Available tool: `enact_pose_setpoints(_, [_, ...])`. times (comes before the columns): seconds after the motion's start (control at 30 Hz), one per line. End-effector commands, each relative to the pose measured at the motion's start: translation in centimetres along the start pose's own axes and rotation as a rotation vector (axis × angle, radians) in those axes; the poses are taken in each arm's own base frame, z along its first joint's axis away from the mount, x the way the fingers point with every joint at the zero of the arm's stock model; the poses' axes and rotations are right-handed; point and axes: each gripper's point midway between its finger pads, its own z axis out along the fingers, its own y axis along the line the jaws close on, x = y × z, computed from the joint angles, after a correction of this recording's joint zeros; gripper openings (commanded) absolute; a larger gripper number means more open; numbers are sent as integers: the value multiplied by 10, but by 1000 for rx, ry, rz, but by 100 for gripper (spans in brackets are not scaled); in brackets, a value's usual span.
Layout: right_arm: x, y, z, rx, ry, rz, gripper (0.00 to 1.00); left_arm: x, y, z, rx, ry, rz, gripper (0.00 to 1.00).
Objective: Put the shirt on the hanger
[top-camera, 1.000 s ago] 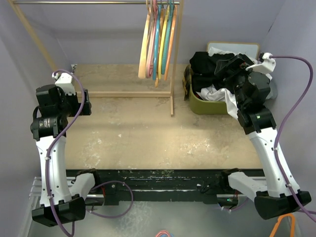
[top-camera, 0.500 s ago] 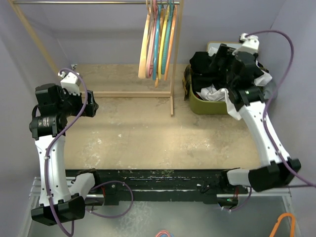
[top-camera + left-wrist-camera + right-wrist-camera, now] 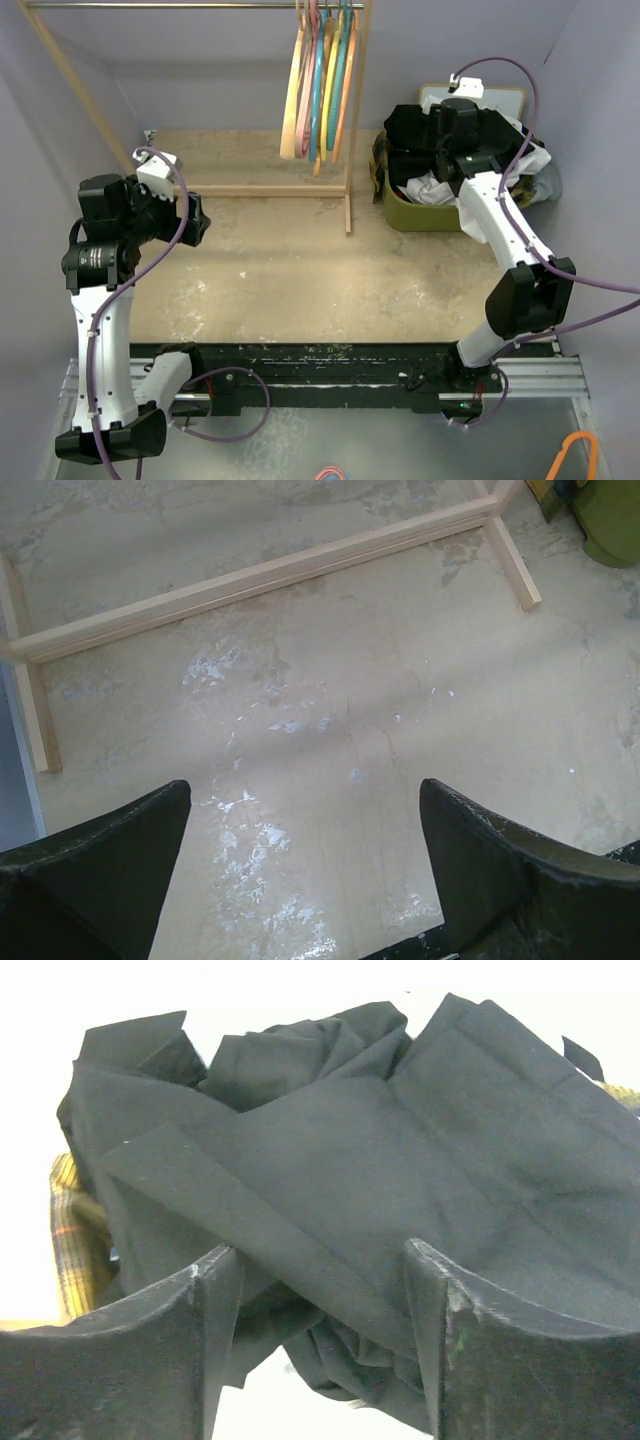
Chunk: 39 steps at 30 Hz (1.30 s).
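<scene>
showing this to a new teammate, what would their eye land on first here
Likely the bunch of coloured hangers hanging from the rail at top centre. Next, the black shirt heaped in the green bin at far right, with the right gripper open right at it. The left gripper hangs open over bare tabletop on the left.

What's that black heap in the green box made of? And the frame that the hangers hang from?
The shirt looks like soft matte cloth: it lies in loose folds and creases without shine. The rack seems to be pale bare wood, with square bars and faint grain at its base; its top rail looks like grey metal, though that is less sure.
</scene>
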Motion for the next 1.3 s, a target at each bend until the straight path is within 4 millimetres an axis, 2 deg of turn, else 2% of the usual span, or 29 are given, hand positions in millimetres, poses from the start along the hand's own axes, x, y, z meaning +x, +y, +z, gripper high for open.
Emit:
enact_pose_setpoints(0.0, [-15, -18, 0, 73, -56, 4, 48, -6, -6, -2, 24, -33, 43, 99])
enact_pose_setpoints(0.1, [-20, -14, -8, 29, -67, 25, 7, -6, -7, -2, 31, -34, 43, 99])
enact_pose_setpoints(0.13, [-23, -13, -11, 16, -70, 24, 0, -6, -8, -3, 33, -35, 44, 99])
enact_pose_setpoints(0.2, [-40, -17, -27, 0, -90, 56, 0, -5, -7, -2, 33, -36, 44, 99])
enact_pose_setpoints(0.27, [-67, -5, -59, -110, -135, 110, 0, -7, -9, -3, 37, -40, 43, 99])
enact_pose_setpoints(0.37, [-125, 19, -132, -343, -262, 192, 0, -12, -17, -8, 83, -44, 58, 99])
enact_pose_setpoints(0.47, [-167, 56, -218, -661, -365, 190, 0, -17, -26, -15, 130, -46, 81, 99])
enact_pose_setpoints(0.53, [-180, 74, -274, -891, -408, 193, 0, -18, -28, -17, 141, -44, 90, 99])
enact_pose_setpoints(0.57, [-186, 72, -299, -971, -442, 209, 0, -19, -28, -18, 143, -46, 93, 99])
enact_pose_setpoints(0.63, [-191, 63, -333, -1064, -509, 223, 0, -22, -28, -20, 141, -46, 95, 99])
enact_pose_setpoints(0.7, [-192, 49, -355, -1092, -577, 230, 0, -27, -37, -27, 181, -50, 105, 99])
enact_pose_setpoints(0.77, [-188, 41, -370, -1115, -619, 203, 0, -35, -54, -40, 270, -67, 139, 99])
enact_pose_setpoints(0.87, [-164, 48, -393, -1255, -640, 105, 0, -44, -86, -67, 431, -106, 213, 99])
enact_pose_setpoints(0.93, [-126, 66, -418, -1490, -604, 15, 0, -42, -106, -79, 541, -123, 236, 99])
enact_pose_setpoints(1.0, [-76, 75, -454, -1828, -489, -73, 0, -37, -118, -86, 618, -126, 249, 99])
enact_pose_setpoints(1.07, [-49, 76, -471, -2018, -405, -85, 0, -29, -122, -86, 649, -111, 252, 99])
enact_pose_setpoints(1.17, [-33, 94, -473, -2055, -383, -34, 0, -22, -118, -82, 632, -91, 263, 99])
enact_pose_setpoints(1.27, [-25, 119, -498, -2165, -417, -57, 0, -26, -93, -66, 481, -73, 249, 99])
